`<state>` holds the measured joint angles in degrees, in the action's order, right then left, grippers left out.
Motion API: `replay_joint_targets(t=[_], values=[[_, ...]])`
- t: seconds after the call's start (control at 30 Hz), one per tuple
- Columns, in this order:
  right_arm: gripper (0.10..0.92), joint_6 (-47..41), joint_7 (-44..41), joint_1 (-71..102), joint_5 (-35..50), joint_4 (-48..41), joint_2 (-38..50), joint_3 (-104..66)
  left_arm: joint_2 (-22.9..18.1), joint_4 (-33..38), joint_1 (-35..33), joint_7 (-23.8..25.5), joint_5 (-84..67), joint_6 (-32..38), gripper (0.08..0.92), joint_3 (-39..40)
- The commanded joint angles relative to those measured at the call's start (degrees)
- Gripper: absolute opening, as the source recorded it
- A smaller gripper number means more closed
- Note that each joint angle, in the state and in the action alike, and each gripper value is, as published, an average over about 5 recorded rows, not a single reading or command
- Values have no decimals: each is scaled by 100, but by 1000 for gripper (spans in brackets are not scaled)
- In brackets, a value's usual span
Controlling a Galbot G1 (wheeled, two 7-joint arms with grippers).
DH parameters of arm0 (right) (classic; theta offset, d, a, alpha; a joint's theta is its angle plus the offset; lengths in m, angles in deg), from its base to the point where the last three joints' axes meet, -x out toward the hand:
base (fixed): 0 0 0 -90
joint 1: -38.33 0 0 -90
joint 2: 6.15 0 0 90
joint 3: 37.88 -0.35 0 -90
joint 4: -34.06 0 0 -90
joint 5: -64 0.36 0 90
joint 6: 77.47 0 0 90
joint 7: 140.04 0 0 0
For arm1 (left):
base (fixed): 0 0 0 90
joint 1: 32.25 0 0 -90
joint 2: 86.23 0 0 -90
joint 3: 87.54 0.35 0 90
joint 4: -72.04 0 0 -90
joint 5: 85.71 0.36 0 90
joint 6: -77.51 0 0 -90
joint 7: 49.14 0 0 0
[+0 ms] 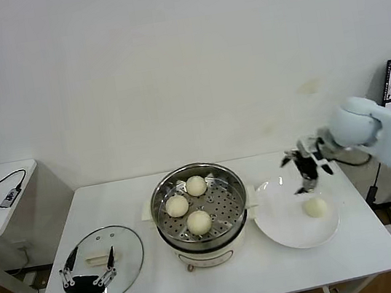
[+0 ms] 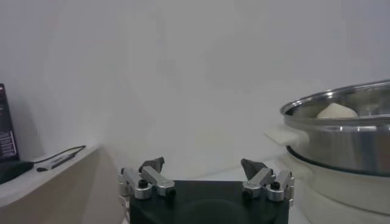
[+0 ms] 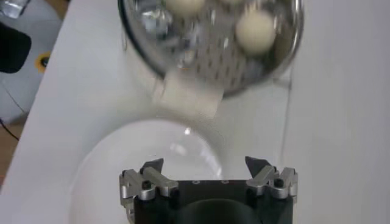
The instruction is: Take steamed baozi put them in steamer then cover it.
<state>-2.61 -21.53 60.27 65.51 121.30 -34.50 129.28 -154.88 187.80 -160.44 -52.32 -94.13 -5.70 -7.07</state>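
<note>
Three buns [image 1: 188,205] sit in the steamer [image 1: 160,196]; the fourth [image 1: 314,207] lies on the plate [image 1: 282,233] at its 3 o'clock. The right gripper [image 1: 304,171] hovers above it, jaws apart, empty. The lid [image 1: 128,263] waits at 9 o'clock beside the idle, spread left gripper [image 1: 87,268].

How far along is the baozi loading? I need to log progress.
Done: three baozi lie in the steamer. In hand: the open right gripper hovers above the last baozi on the plate. Left: that bun, then the cover, beside the open left gripper.
</note>
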Motion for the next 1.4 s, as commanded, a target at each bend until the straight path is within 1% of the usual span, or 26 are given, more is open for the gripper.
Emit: replay_joint_targets(t=[0.03, 0.27, 0.47, 0.7, 1.03, 1.2, 1.4], values=[[823, 105, 15, 1898, -1011, -953, 293, -1486, 16, -8, -12, 7, 9, -11, 823, 9], [823, 197, 135, 1980, -1276, -1670, -442, -1549, -9, -7, -75, 8, 8, -16, 823, -89], [823, 200, 186, 1961, -1393, -1977, -904, -1473, -28, 2, -108, 7, 6, -41, 823, -167], [823, 204, 222, 1955, -1460, -2152, -1177, -1442, -46, -8, -115, 3, 5, -45, 823, -204], [814, 202, 252, 1984, -1563, -2324, -1274, -1419, -46, -7, -83, -7, 7, -82, 823, -201], [761, 175, 258, 1982, -1563, -2310, -1299, -1431, -53, 4, -65, -6, 10, -95, 823, -199], [635, 179, 223, 1948, -1588, -2309, -1318, -1412, -62, 1, -62, -6, 11, -101, 823, -210]])
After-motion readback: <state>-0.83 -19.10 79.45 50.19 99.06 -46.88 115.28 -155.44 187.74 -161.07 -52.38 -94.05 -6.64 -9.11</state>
